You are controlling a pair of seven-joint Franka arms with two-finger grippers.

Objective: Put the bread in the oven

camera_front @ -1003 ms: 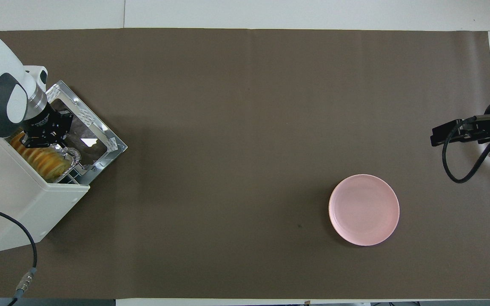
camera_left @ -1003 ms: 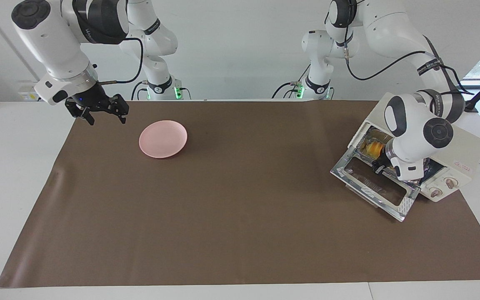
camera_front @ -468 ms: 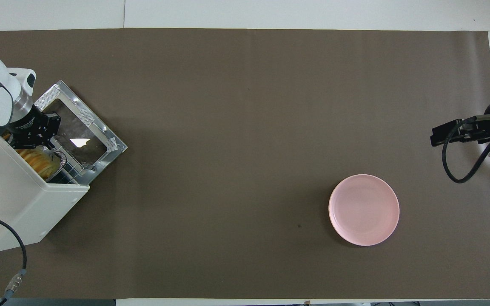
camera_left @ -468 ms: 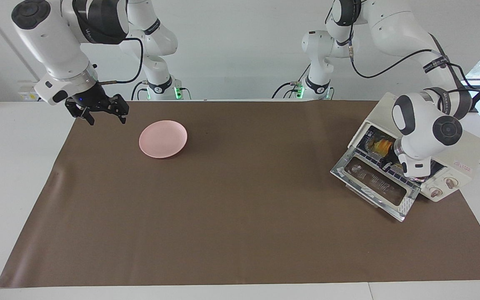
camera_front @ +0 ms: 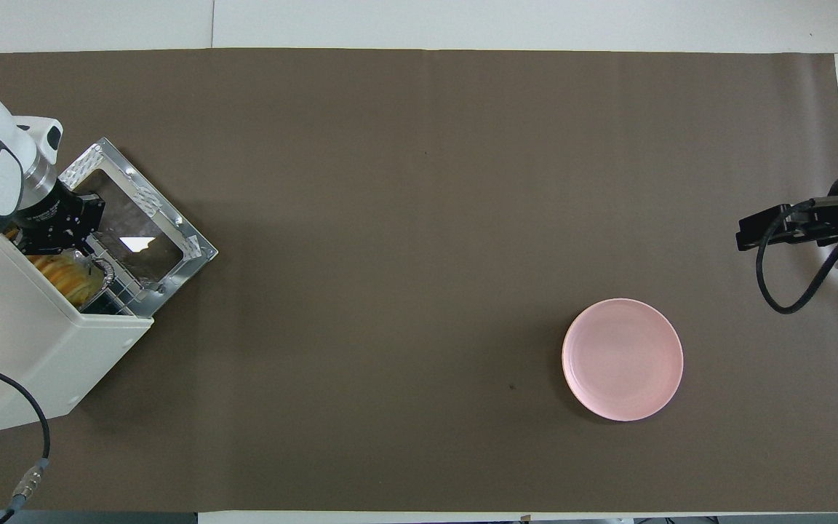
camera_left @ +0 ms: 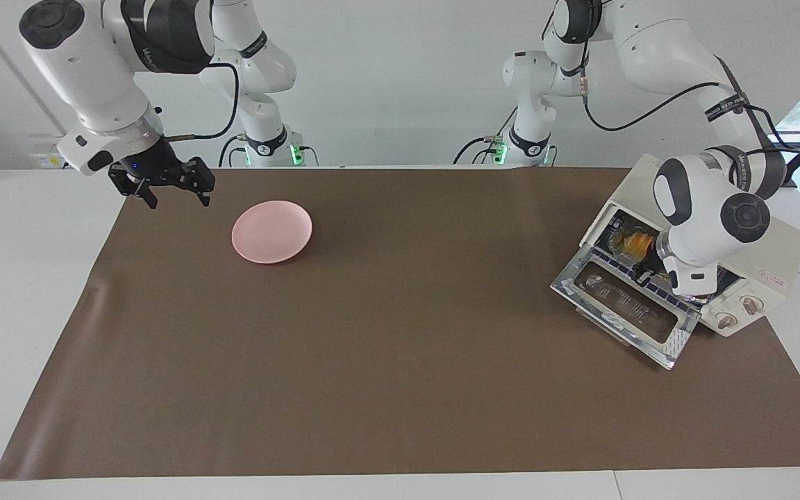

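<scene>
The cream-white oven [camera_left: 778,246] [camera_front: 26,342] stands at the left arm's end of the table, its glass door [camera_left: 622,309] [camera_front: 139,218] dropped open. Inside it the yellow-orange bread [camera_left: 635,243] [camera_front: 70,275] lies on a crinkled foil tray [camera_front: 105,268], deep in the mouth. My left gripper [camera_left: 644,273] [camera_front: 49,241] reaches into the oven mouth right at the bread; the wrist hides whether it grips anything. My right gripper [camera_left: 167,189] [camera_front: 750,234] hangs open and empty over the mat's edge at the right arm's end, where that arm waits.
A round pink plate [camera_left: 271,231] [camera_front: 623,359] lies bare on the brown mat [camera_left: 386,333], near the right gripper. The oven's two knobs [camera_left: 737,312] face away from the robots, and its black cable [camera_front: 33,429] trails off the table edge.
My left gripper pushed the bread and foil tray deeper into the oven during the first half second. Since then it has barely moved. The right arm stayed still.
</scene>
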